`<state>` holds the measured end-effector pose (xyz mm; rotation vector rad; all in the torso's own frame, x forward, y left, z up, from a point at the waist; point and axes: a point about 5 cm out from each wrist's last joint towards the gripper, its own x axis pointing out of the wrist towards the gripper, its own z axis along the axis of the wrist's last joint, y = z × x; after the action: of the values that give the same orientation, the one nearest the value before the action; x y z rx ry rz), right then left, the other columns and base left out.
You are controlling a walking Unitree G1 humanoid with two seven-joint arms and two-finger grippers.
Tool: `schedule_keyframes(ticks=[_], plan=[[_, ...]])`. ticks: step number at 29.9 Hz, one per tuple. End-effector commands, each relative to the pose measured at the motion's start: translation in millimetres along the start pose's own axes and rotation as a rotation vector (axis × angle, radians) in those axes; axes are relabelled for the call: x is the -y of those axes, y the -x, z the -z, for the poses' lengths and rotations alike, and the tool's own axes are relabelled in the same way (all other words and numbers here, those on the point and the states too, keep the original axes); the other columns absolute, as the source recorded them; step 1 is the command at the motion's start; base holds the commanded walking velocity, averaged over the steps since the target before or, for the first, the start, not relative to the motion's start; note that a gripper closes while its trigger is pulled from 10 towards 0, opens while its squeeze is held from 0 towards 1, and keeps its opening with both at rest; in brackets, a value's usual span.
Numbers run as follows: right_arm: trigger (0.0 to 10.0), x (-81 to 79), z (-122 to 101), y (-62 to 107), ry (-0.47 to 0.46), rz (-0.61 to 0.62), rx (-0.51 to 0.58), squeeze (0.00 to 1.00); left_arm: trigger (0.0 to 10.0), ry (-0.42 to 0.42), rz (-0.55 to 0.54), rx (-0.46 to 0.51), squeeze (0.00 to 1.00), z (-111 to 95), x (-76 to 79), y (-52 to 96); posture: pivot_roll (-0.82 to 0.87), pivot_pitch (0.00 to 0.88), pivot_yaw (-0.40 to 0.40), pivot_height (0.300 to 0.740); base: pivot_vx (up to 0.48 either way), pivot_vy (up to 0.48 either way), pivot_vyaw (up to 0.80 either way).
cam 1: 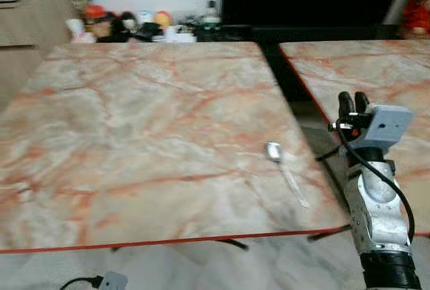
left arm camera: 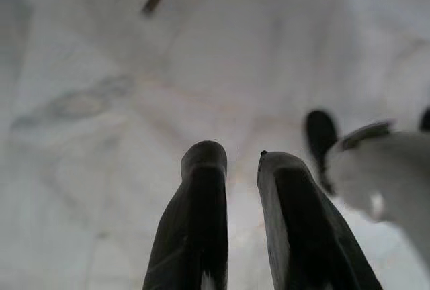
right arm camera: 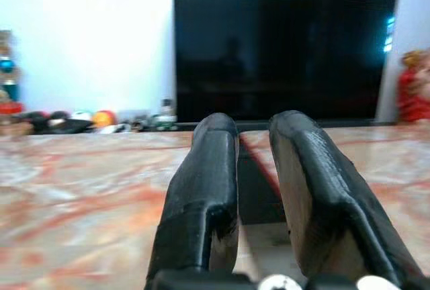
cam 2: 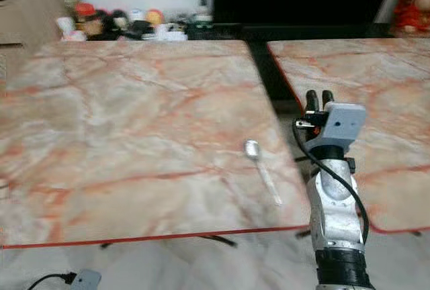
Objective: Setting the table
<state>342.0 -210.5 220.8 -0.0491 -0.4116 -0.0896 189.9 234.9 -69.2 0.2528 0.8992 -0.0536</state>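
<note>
While the spoon (cam 1: 283,169) lies alone near the right edge of the marble worktop (cam 1: 134,122), bowl pointing away from us, we judge the next step is to square it into a place setting. Our right tool (cam 1: 353,102) hangs over the gap beside that edge, fingers slightly apart, holding nothing. Our left tool (left arm camera: 238,162) points at the floor, fingers narrowly parted, empty.

Spoon (cam 1: 283,168) on table (cam 1: 134,135), near its right edge
</note>
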Motion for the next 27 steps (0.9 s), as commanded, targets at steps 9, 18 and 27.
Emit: schedule_keyframes(ticks=[9,18,27], plan=[[10.0,7.2,3.5,3.0,0.015,0.016,-0.023,0.0,10.0,-0.032,0.038,-0.037,0.0,9.8,10.2,0.9,0.0,0.135,0.023,0.74,0.0,-0.09,0.0],[10.0,7.6,10.3,6.8,0.023,0.017,-0.06,0.0,10.0,-0.023,0.035,-0.049,0.0,13.5,10.7,1.7,0.0,0.139,0.024,0.74,0.0,-0.425,0.0],[10.0,4.4,25.2,9.8,0.048,-0.026,-0.159,0.0,10.0,-0.016,0.029,-0.051,0.0,13.5,9.6,1.7,0.0,0.141,0.024,0.74,0.0,-0.033,0.0]])
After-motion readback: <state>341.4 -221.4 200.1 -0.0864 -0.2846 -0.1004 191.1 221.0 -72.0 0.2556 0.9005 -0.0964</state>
